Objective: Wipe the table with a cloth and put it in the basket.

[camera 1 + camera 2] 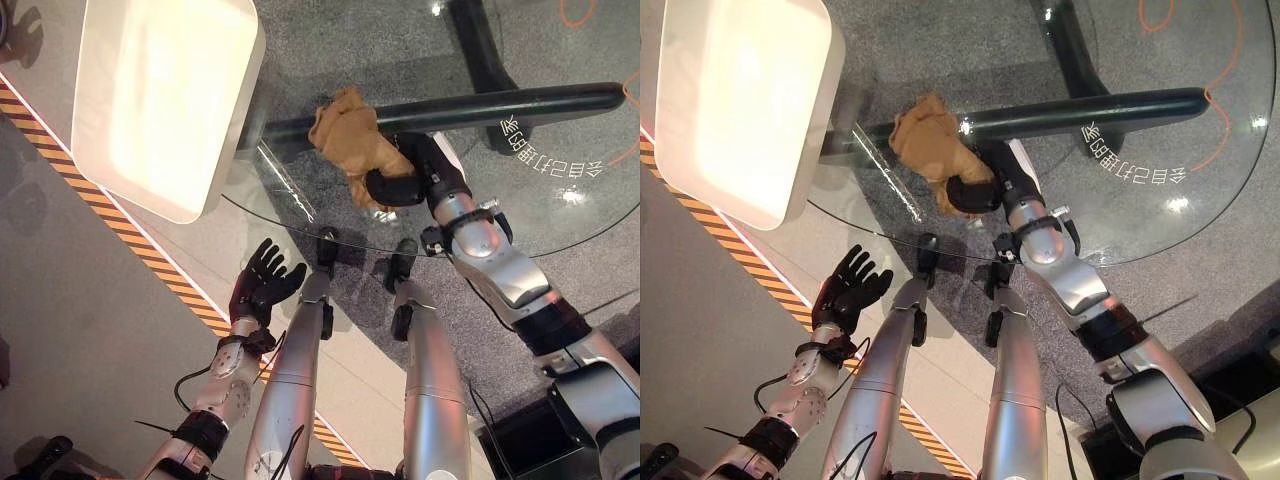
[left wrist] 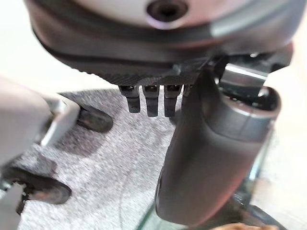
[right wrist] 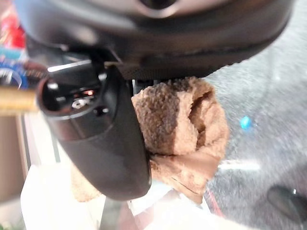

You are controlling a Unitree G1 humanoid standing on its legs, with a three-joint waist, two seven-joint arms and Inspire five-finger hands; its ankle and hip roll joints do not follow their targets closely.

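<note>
Lying at far left, partly overlapping the glass table's (image 1: 560, 215) rim: a white rectangular tray (image 1: 165, 100). Running beneath it across the floor: an orange-and-black striped line (image 1: 120, 215). Hanging below the table edge, over the floor: left hand (image 1: 262, 285), fingers straight and spread, gripping nothing. Showing through the glass: grey carpet and a dark tubular table base (image 1: 470, 105), crossing just behind the cloth (image 1: 352, 140). Resting bunched on the glass near the tray's corner: the tan cloth, far part spreading free toward the tube. Clamping the cloth's near end: right hand (image 1: 412, 178), thumb and fingers curled round the fabric, wad bulging past the thumb in the right wrist view.
</note>
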